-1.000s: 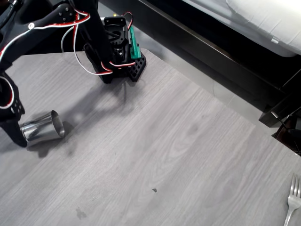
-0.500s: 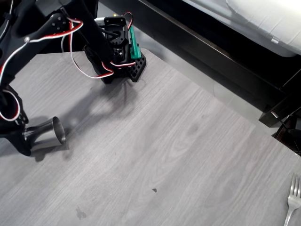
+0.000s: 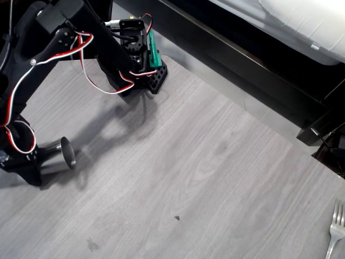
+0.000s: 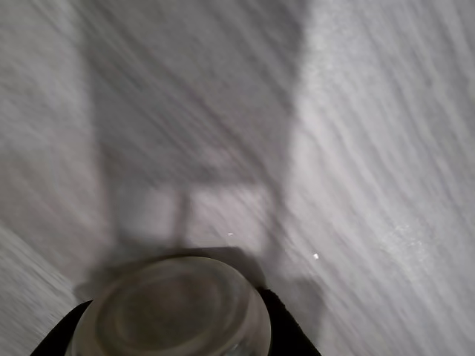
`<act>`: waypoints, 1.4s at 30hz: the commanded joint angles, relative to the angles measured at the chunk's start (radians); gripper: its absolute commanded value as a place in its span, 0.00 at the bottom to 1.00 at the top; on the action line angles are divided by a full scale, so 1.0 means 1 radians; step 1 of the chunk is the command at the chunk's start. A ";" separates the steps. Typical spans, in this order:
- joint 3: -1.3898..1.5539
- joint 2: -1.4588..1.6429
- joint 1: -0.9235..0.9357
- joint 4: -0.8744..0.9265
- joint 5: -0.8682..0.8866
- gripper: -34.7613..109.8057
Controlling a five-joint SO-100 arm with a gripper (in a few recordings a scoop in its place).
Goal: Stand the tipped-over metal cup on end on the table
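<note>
A black robot gripper [image 3: 29,162] is closed around the base end of a small shiny silver steel cup [image 3: 58,156], its flared rim tilted up and facing right, at the left edge of a light grey wood-grain laminate table [image 3: 205,178]. A silver fork [image 3: 335,229] lies at the far right edge. Dark furniture stands behind.

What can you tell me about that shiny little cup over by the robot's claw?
The metal cup is a small, shiny, silvery tumbler with a flared rim. In the overhead view it lies tilted at the left of the grey table, mouth facing right, its closed end hidden in the black claw, which appears to grip it. The wrist view shows one round end close up and blurred, between dark claw parts.
</note>
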 commanded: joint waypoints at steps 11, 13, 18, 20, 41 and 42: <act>0.040 0.342 -0.041 0.029 0.044 0.24; 0.106 0.474 -0.067 -0.020 0.041 0.24; 0.402 0.853 -0.176 -0.255 -0.006 0.24; 0.540 0.999 -0.233 -0.382 -0.032 0.24; 1.197 1.275 -0.684 -1.634 -0.322 0.24; 1.170 1.203 -0.673 -1.680 -0.327 0.24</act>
